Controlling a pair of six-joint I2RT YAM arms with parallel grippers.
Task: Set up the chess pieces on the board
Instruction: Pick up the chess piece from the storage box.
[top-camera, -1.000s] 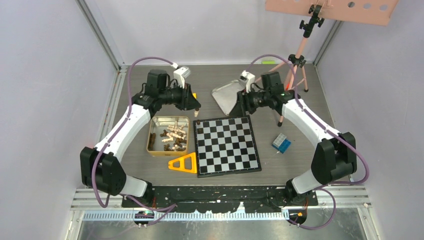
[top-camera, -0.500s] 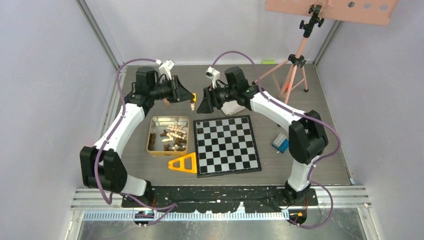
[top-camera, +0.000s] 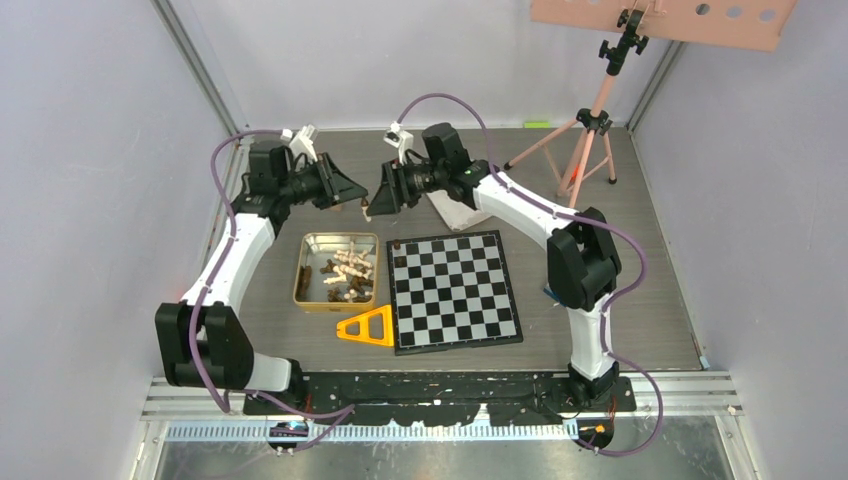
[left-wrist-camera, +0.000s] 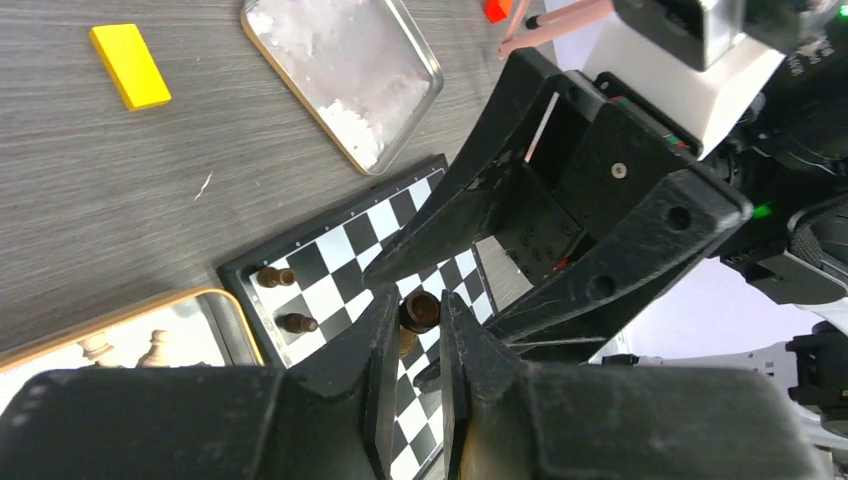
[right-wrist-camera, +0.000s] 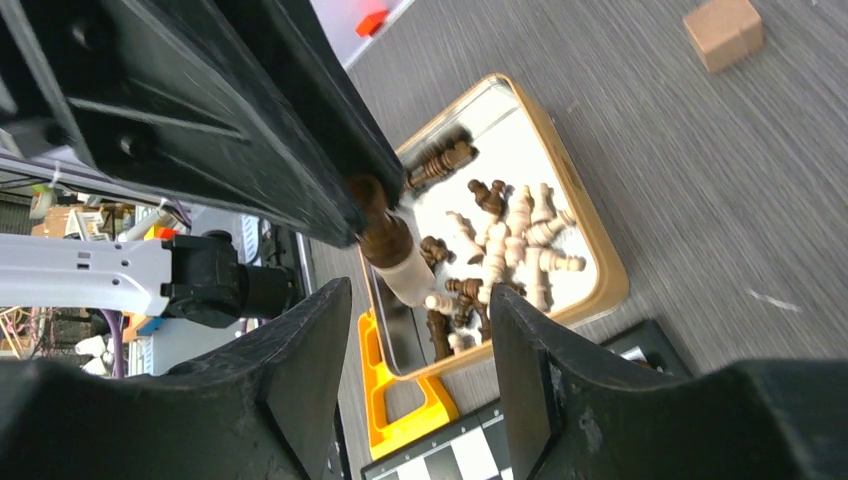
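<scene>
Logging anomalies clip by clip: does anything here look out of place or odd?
The left claw pinches a dark chess piece in mid-air beyond the board, nose to nose with the open right claw: it looks like a hand-over, not a placement. Nothing appears spilled or damaged.

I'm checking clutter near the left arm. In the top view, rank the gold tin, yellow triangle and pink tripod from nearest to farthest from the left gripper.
From the left gripper, shut on a chess piece:
1. gold tin, just toward the arm bases, slightly left.
2. yellow triangle, past the tin's near edge.
3. pink tripod, far off at the right rear.
</scene>
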